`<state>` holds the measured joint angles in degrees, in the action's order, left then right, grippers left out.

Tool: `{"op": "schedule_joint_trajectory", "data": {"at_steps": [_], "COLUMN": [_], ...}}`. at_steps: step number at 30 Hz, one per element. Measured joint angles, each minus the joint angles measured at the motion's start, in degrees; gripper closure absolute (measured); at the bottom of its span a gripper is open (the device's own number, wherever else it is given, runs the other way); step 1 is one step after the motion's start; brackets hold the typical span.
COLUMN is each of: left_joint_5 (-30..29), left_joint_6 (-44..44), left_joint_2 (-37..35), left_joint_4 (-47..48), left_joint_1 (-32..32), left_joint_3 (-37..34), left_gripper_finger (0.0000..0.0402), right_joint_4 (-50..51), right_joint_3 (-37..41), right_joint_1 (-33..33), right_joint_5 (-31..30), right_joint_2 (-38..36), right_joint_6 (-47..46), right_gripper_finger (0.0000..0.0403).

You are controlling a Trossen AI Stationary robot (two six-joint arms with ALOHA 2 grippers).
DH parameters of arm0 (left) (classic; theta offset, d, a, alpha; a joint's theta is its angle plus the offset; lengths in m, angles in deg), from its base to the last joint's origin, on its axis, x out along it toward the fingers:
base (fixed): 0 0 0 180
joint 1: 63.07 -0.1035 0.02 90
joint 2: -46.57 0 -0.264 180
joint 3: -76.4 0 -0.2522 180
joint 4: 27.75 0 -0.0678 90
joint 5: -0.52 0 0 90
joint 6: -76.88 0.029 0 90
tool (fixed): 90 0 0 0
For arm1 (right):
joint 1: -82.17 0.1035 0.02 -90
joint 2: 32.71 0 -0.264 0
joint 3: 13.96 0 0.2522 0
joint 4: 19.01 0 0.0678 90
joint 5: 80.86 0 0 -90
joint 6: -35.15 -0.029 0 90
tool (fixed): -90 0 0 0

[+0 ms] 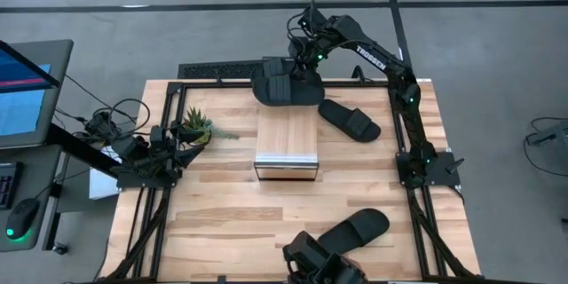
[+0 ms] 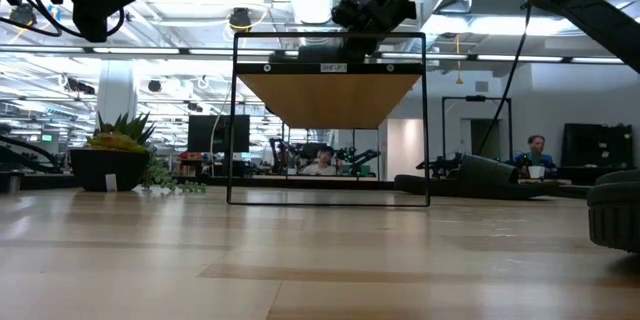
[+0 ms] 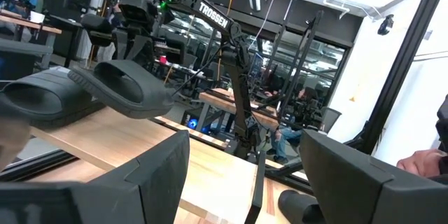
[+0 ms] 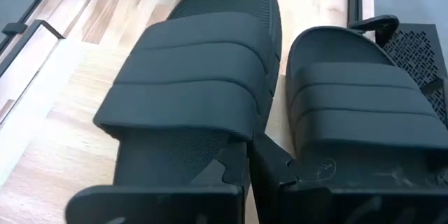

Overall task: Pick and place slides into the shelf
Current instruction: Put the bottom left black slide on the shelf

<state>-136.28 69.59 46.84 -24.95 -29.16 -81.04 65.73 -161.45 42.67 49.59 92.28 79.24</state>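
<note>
The right gripper (image 1: 297, 64) hangs over the far end of the shelf (image 1: 287, 138), closed on the heel edge of a slide (image 4: 192, 91), as the right wrist view shows. A second slide (image 4: 357, 101) lies just beside the held one, on its right in that view, already on the shelf's far end. A third slide (image 1: 349, 119) lies on the worktop (image 1: 222, 222) just right of the shelf, and a fourth (image 1: 355, 229) near the front edge.

To finish this placement well, the held slide should probably come down flat and parallel to its neighbour, close but not overlapping, with the sole fully on the plank. The gripper should open only once the sole bears on the wood, then lift straight up so it does not drag either slide.

The left gripper (image 1: 169, 155) waits at the left by the potted plant (image 1: 197, 127), its fingers apart and empty.
</note>
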Motion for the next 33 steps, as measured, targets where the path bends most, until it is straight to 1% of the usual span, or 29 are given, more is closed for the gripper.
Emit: {"op": "schedule_joint_trajectory", "data": {"at_steps": [3,9,16,33], "left_joint_5": [0.03,0.58,2.09,2.64], "left_joint_6": [-0.01,-0.09,-0.77,-0.85], "left_joint_2": [0.00,0.00,0.00,0.00], "left_joint_4": [0.00,-0.04,-0.02,-0.02], "left_joint_1": [0.00,0.00,0.00,0.00], "left_joint_3": [0.00,0.00,0.00,0.00], "left_gripper_finger": [0.0143,0.0143,0.0143,0.0143], "right_joint_4": [-0.39,1.81,-1.34,-4.38], "right_joint_3": [-0.03,0.15,-0.08,0.00], "right_joint_1": [-0.02,0.39,0.86,-0.77], "right_joint_5": [0.38,-1.83,-2.14,-3.37], "right_joint_2": [0.77,3.57,5.56,5.66], "right_joint_6": [-0.12,-0.02,0.34,-0.59], "right_gripper_finger": [0.0403,0.0403,0.0403,0.0403]}}
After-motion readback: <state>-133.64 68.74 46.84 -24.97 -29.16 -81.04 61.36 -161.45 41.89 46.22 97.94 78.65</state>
